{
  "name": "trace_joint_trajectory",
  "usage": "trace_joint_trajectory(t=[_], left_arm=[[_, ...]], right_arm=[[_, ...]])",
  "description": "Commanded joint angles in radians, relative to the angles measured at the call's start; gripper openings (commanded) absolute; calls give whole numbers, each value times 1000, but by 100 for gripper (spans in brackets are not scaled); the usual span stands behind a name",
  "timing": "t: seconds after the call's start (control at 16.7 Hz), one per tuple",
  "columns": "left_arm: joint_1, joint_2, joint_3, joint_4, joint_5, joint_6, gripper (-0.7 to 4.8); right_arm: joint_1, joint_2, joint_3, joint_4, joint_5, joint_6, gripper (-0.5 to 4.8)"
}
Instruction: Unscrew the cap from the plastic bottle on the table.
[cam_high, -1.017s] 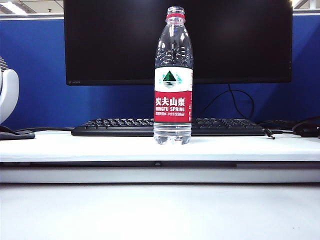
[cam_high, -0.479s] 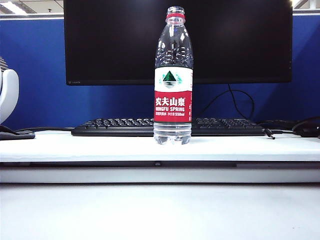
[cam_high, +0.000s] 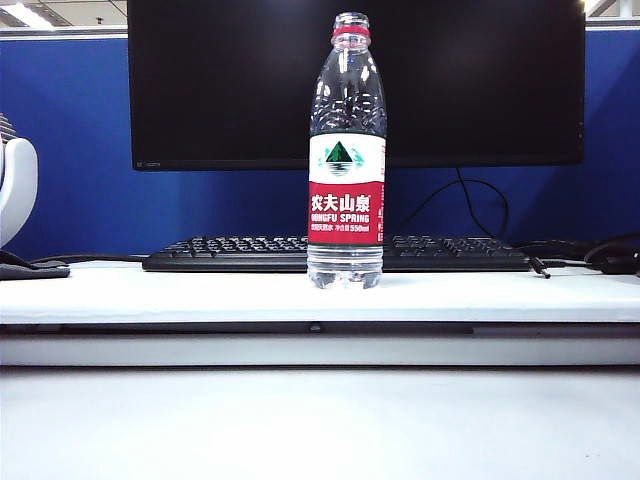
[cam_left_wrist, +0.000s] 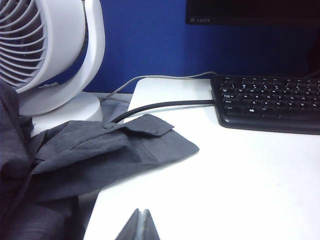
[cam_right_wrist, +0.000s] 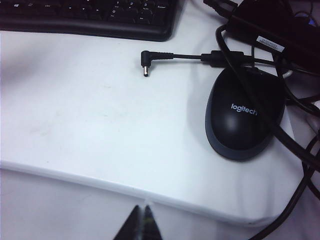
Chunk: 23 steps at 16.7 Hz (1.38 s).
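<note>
The plastic bottle (cam_high: 346, 160) stands upright mid-table (cam_high: 200, 295) in the exterior view, just in front of the keyboard. Its top shows a clear threaded mouth above a thin red neck ring (cam_high: 351, 33); the cap is out of view in every frame. Neither arm appears in the exterior view. My left gripper (cam_left_wrist: 141, 212) hovers shut and empty over the table's left part, near a grey cloth. My right gripper (cam_right_wrist: 142, 208) is shut and empty just off the table's front edge at the right, near a mouse. Neither wrist view shows the bottle.
A black keyboard (cam_high: 250, 252) and a dark monitor (cam_high: 230, 80) stand behind the bottle. At the left are a white fan (cam_left_wrist: 45, 50), a crumpled grey cloth (cam_left_wrist: 100, 150) and two cables. At the right lie a black mouse (cam_right_wrist: 245, 120), a loose power plug (cam_right_wrist: 147, 62) and tangled cables.
</note>
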Motion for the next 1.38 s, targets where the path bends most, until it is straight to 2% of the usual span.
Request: trace_joint_trajectory(t=[0.06, 0.72, 0.96, 1.2, 1.38], left_arm=[[-1, -2, 0, 6, 5, 8, -5], [-1, -2, 0, 6, 4, 8, -5], [-1, -2, 0, 6, 5, 7, -5], [-1, -2, 1, 6, 5, 8, -5], [-1, -1, 0, 6, 5, 7, -5]], right_arm=[[0, -2, 1, 10, 3, 5, -1], [0, -3, 1, 10, 4, 5, -1], [-9, -119, 1, 2, 13, -6, -1], [-141, -276, 2, -5, 39, -29, -1], [-229, -267, -3, 3, 27, -19, -1]])
